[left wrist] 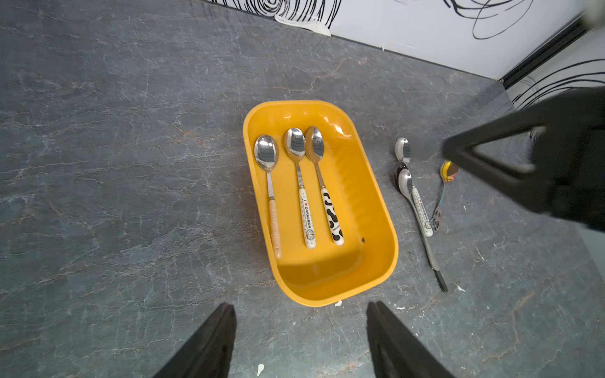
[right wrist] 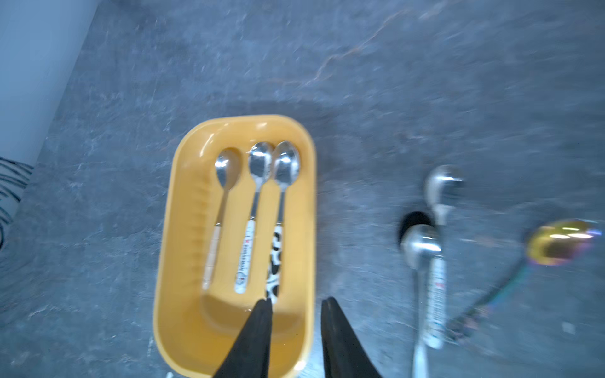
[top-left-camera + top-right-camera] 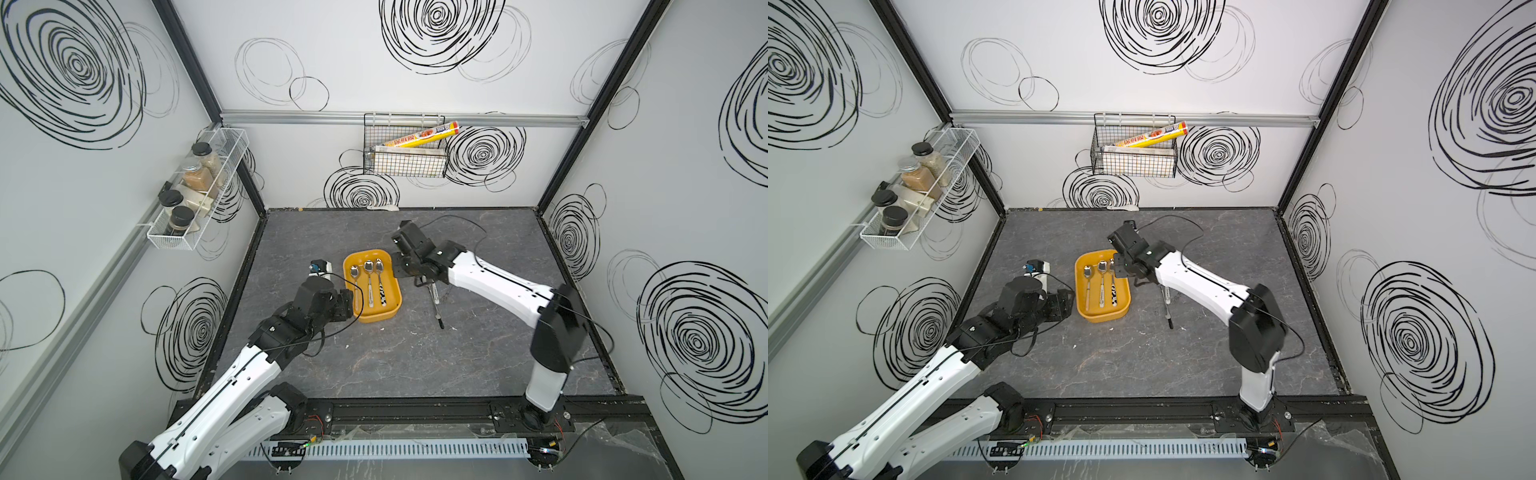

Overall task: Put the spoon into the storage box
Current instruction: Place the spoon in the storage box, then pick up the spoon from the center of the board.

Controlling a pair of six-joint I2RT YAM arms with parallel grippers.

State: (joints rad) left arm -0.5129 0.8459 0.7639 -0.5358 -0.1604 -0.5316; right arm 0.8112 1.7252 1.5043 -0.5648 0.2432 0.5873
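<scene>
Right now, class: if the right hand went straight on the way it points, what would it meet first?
Likely the box, its floor beside the cow-print spoon; the right hand points there. Blur hides depth, so unsure.

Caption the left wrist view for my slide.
Three spoons lie in the yellow storage box; more spoons rest beside it.

A white wire rack [image 3: 172, 240] on the left wall holds several spice jars [image 3: 195, 176]. A black wire basket [image 3: 409, 164] hangs on the back wall, with a yellow wrap box [image 3: 419, 138] slanting across its top. Below lies a grey marbled tabletop [image 3: 415, 361], and a white slotted cable duct [image 3: 395, 449] runs along the front.
</scene>
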